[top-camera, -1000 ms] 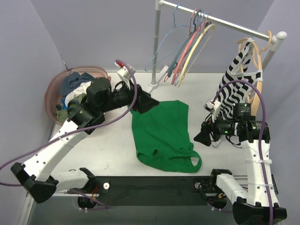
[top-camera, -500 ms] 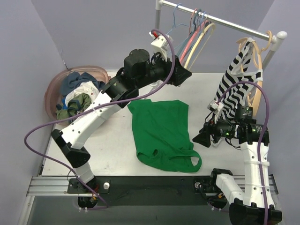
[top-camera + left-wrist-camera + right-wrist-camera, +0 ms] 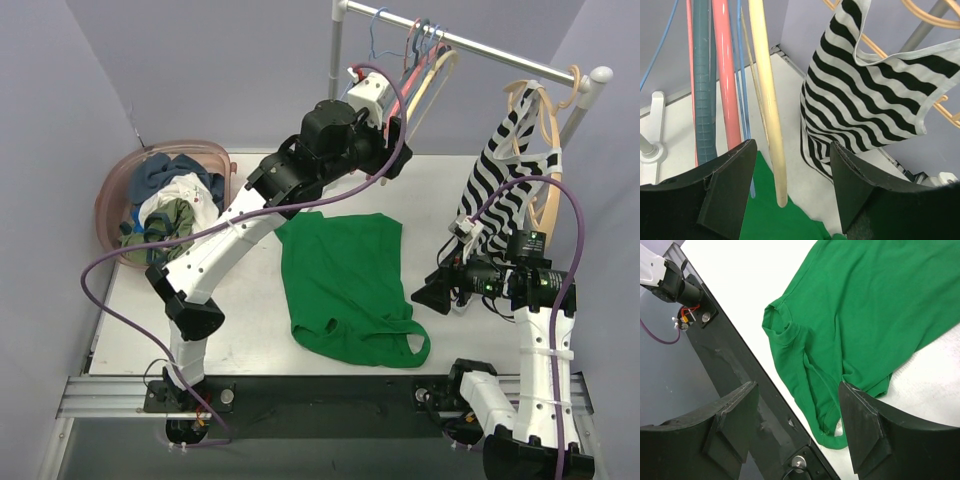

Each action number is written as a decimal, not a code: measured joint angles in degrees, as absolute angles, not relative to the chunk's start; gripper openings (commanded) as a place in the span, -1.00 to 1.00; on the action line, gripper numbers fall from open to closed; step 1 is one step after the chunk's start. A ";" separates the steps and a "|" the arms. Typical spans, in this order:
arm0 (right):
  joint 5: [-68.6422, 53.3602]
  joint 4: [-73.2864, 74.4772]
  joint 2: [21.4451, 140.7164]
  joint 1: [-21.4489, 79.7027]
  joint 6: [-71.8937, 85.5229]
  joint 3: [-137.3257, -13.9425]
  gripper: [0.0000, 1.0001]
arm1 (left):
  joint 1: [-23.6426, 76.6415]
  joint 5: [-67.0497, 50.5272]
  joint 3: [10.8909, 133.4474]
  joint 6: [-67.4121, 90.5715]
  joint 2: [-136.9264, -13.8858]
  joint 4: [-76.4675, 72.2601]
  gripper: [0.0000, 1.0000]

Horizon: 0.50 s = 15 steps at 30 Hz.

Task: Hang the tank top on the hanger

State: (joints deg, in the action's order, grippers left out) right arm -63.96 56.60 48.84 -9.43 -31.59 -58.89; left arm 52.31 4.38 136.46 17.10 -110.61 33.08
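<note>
The green tank top [image 3: 345, 285] lies flat on the table, its straps toward the near edge. It also shows in the right wrist view [image 3: 865, 315]. The cream hanger [image 3: 428, 92] hangs on the rail, rightmost of a bunch of hangers. My left gripper [image 3: 393, 155] is raised up to that bunch and open. In the left wrist view the cream hanger's arm [image 3: 767, 100] hangs between the open fingers [image 3: 792, 146], not gripped. My right gripper [image 3: 428, 293] is open and empty, hovering beside the top's right edge [image 3: 797, 387].
Thin blue [image 3: 742, 75], pink [image 3: 724, 75] and teal [image 3: 704, 75] hangers hang beside the cream one on the rail [image 3: 490, 50]. A zebra-striped top [image 3: 500, 180] hangs on a tan hanger [image 3: 548, 105] at the right. A pink basket [image 3: 112, 190] of clothes stands at the left. The rack post [image 3: 330, 100] stands at the back.
My left arm has swung to the right, from above the top's far edge to the hangers on the rail. The right arm has barely moved.
</note>
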 measured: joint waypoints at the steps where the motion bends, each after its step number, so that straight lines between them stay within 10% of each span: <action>1: -64.12 56.60 48.84 -9.52 -31.55 -58.89 0.30 | 52.31 4.62 136.73 16.93 -110.93 33.56 0.41; 15: -65.04 56.58 48.40 -10.52 -31.48 -58.57 0.30 | 52.31 5.50 139.83 16.34 -114.80 35.11 0.03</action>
State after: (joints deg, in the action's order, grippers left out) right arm -65.04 56.58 48.40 -10.52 -31.48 -58.57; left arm 52.31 5.50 139.83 16.34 -114.80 35.11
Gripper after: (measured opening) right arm 0.651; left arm 0.533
